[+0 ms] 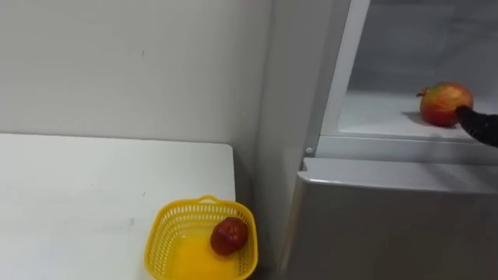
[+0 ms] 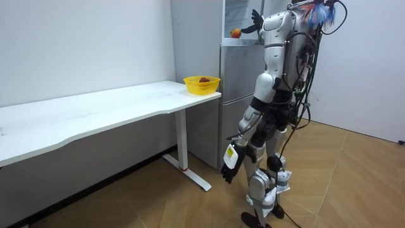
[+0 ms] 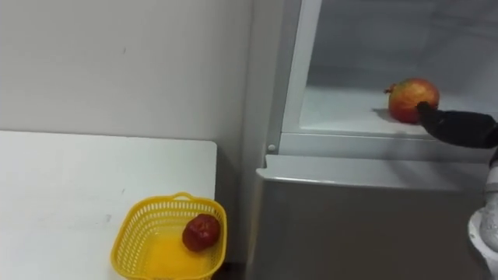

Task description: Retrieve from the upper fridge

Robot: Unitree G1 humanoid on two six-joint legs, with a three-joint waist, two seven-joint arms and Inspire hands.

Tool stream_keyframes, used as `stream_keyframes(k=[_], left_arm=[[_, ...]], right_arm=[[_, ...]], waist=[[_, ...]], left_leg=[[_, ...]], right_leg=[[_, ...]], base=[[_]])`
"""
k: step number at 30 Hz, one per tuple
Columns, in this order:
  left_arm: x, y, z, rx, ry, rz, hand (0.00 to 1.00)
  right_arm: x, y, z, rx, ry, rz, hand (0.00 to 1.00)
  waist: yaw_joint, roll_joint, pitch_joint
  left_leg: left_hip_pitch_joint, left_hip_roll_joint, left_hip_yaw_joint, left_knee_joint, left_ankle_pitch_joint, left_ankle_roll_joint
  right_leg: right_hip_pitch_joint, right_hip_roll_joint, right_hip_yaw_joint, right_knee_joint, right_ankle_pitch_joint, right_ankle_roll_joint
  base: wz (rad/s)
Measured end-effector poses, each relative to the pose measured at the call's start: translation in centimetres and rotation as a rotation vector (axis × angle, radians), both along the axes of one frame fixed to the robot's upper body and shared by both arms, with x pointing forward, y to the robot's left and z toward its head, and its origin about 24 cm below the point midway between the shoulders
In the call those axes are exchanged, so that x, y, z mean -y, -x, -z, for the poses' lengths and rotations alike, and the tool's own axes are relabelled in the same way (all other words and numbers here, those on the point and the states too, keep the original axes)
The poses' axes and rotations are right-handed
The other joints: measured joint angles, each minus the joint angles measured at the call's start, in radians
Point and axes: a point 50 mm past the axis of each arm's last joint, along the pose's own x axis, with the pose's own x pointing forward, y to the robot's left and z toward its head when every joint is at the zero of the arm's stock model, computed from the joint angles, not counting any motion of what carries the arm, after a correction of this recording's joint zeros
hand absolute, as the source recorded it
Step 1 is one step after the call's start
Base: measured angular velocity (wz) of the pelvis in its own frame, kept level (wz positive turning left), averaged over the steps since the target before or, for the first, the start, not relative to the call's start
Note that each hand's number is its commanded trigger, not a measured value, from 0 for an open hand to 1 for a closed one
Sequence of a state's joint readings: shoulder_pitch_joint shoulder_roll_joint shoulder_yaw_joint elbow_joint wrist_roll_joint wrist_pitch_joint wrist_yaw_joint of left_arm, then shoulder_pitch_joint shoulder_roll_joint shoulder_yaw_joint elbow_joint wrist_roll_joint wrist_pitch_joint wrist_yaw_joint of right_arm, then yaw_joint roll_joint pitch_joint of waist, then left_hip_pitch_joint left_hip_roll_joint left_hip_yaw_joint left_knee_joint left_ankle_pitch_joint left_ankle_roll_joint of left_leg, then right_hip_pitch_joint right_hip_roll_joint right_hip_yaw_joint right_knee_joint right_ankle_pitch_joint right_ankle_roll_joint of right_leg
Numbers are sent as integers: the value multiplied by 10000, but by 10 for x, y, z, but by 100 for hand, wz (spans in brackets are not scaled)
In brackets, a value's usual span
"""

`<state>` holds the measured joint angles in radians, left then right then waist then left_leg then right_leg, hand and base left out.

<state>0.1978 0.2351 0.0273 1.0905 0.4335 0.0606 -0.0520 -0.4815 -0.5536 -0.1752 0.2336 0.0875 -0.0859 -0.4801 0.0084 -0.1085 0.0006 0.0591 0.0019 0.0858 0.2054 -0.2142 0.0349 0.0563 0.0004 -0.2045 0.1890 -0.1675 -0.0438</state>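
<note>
Right eye view: right robot hand [image 3: 457, 124] touches the apple [image 3: 409, 98].

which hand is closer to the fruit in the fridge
Right. The right hand is beside the fruit, on its right, about touching; the left hand hangs low by the thigh.

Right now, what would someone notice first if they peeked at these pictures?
Probably the red-and-yellow fruit on the shelf of the open upper fridge, with the robot's right hand reaching up to it. Next, the bright yellow basket at the corner of the white table beside the fridge, holding one red fruit.
</note>
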Motion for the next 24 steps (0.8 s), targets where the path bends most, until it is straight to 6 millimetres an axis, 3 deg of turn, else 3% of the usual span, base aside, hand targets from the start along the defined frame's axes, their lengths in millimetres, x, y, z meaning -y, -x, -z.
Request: stream_keyframes(k=[9,13,24], left_arm=[[-8,-1,-7,438,-231,80,0],[-10,0,-8,449,-303,-13,0],[-14,2,-10,280,-247,-210,0]], right_arm=[[17,-9,-18,-243,-147,145,0],[22,-8,-20,-508,-35,392,0],[39,-19,14,-2531,-556,197,0]], waist=[[25,-239,-67],[112,-310,-50],[205,-507,-69]], left_leg=[[-137,-32,-137,4,3,4],[-147,-27,-145,-12,3,5],[-278,-17,-348,0,0,-1]], right_leg=[[-52,-29,-202,-61,-5,-1],[-62,-23,-221,-58,-6,0],[-38,-32,-483,-33,-5,-1]], base=[[4],[0],[6]])
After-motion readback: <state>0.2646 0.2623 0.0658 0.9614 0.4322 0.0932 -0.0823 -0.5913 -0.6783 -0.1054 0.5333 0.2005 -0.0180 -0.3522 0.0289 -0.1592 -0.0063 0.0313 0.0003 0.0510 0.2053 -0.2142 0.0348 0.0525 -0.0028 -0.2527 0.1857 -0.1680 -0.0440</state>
